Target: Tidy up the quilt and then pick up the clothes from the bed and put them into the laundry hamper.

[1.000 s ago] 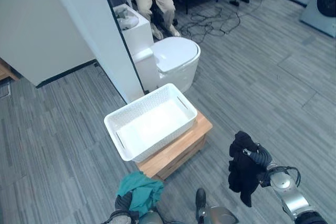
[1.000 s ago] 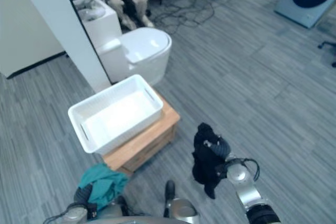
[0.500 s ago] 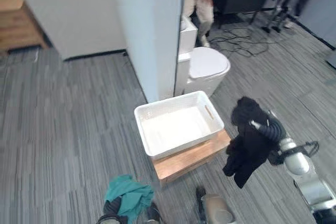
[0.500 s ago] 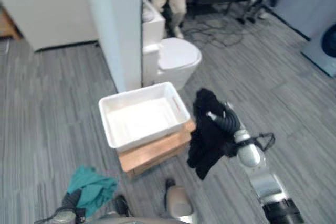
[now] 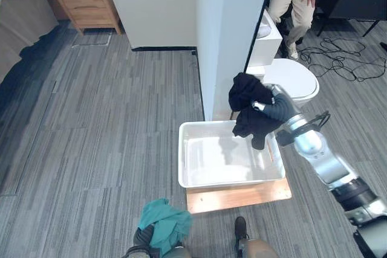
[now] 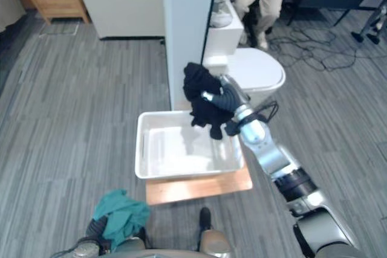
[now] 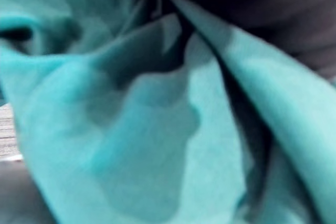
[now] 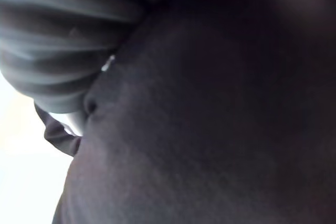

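Risk: black crumpled garment (image 5: 252, 107), clamped in my right hand (image 5: 273, 108), hangs over the far right corner of the white perforated plastic hamper (image 5: 199, 182); early release could drop it outside. Left hand (image 5: 144, 241) grips a teal cloth bundle (image 5: 164, 225) low beside me.

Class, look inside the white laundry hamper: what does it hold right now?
The white laundry hamper looks empty, its bare floor showing. The black garment hangs above its far right corner, covering a little of it.

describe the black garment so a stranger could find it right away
Start at the white laundry hamper on the low wooden stand. Above its far right corner, the right hand holds up the black garment, unlike the teal one bunched at the left hand.
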